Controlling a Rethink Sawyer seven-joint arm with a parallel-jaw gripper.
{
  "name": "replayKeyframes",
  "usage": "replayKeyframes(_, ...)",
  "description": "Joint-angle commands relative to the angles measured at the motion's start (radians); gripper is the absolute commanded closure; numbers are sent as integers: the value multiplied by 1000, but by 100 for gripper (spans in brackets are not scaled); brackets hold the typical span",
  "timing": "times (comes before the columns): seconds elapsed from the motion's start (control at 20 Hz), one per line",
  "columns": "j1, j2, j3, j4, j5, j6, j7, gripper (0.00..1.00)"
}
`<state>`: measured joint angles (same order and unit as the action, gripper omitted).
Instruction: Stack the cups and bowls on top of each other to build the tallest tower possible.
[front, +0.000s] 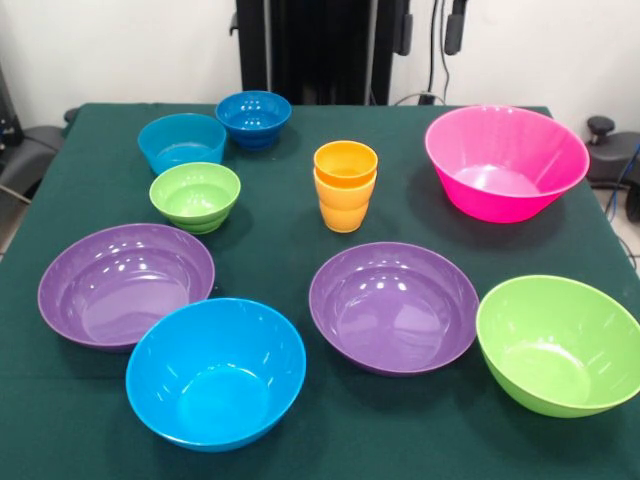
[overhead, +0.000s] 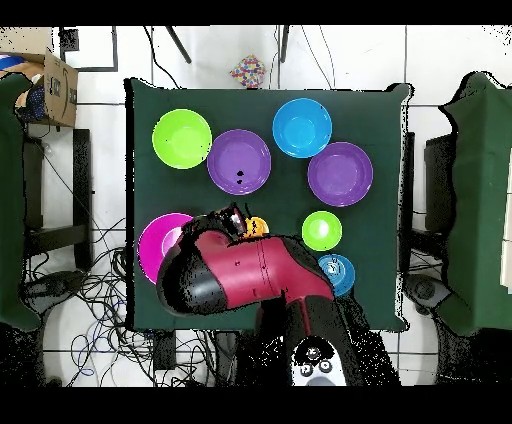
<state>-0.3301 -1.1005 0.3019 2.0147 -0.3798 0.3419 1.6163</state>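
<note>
With the two nested cups standing between the small green bowl and the pink bowl, the gripper hovers just beside them, its opening and grasp unreadable, and a careless descent could topple them.

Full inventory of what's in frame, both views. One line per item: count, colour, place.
cups: 2, orange nested in yellow-orange, upright at table centre
small green bowl: 1, beside the cups
small light blue bowl: 1, behind the green one
small dark blue bowl: 1, far edge
purple bowls: 2, one front-left, one front-centre
large blue bowl: 1, nearest the camera
large green bowl: 1, front-right
pink bowl: 1, upright, far right
table: 1, dark green cloth
cardboard box: 1, brown, off the table
arm: 1, red and black, overhead view, its fingers also in the front view
gripper: above the cups, state unclear
</note>
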Motion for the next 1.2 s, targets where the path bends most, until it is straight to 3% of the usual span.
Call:
replayKeyframes(0.05, -66, 23, 117, 61, -34, -44, -39, 0)
replayKeyframes(0.25, -180, 27, 235, 59, -23, -22, -121, 0)
replayKeyframes(0.45, -225, 25, 302, 40, -33, 17, -144, 0)
replayKeyframes(0.75, -210, 81, 296, -97, -73, 194, -181, 0)
replayKeyframes(1.2, -286, 183, 336, -185, -133, 186, -244, 0)
